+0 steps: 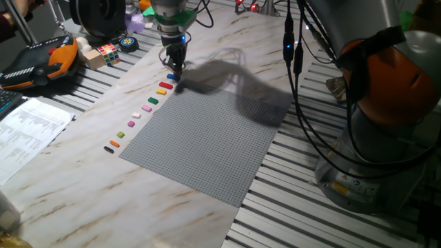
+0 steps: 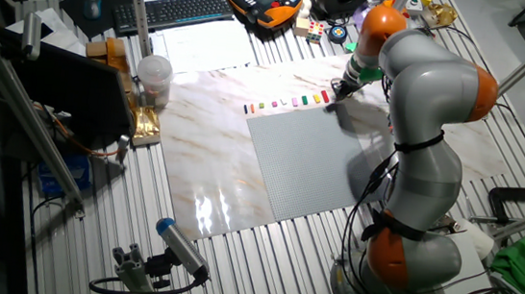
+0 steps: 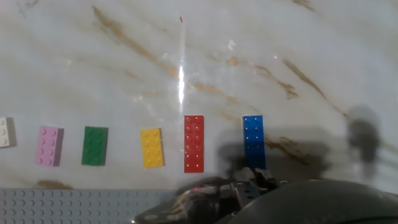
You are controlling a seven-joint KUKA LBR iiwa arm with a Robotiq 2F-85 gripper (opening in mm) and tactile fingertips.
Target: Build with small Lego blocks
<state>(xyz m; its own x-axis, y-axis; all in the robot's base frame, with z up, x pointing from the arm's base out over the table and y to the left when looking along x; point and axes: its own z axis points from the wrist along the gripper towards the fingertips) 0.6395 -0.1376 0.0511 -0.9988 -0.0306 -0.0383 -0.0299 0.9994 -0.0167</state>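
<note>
**Row of small bricks beside the baseplate, gripper low over the blue end**

Lying in a single row on the marbled table top [image 1: 83, 172], just off one edge of the grey baseplate [image 1: 207, 138]: the small Lego blocks, each one colour, flat, studs up, none touching its neighbour. Showing in the hand view, nearest the tool outward: blue brick [image 3: 253, 141], long and narrow with two rows of studs, directly ahead of the fingers and partly in their shadow; red brick [image 3: 194, 143], equally long, just beside it; yellow brick [image 3: 152, 148], shorter; green brick [image 3: 95, 146], about the same length; pink brick [image 3: 48, 146]; white brick [image 3: 5, 132], cut off by the picture's border. Continuing farther from the tool in one fixed view: magenta brick [image 1: 130, 124], orange brick [image 1: 114, 143] and black brick [image 1: 108, 149], too small for studs to be made out.

Hanging low over the blue end of the row, pointing straight down: the gripper [image 1: 175, 71]. Fingers dark and close to the table; whether apart or together, cannot tell, the hand view showing only a blurred dark mass at its lower border. Casting a wide shadow across the near corner of the baseplate.

Farther behind the tool, resting among clutter: a multicoloured puzzle cube [image 1: 107, 51] and an orange teach pendant [image 1: 41, 62].
</note>
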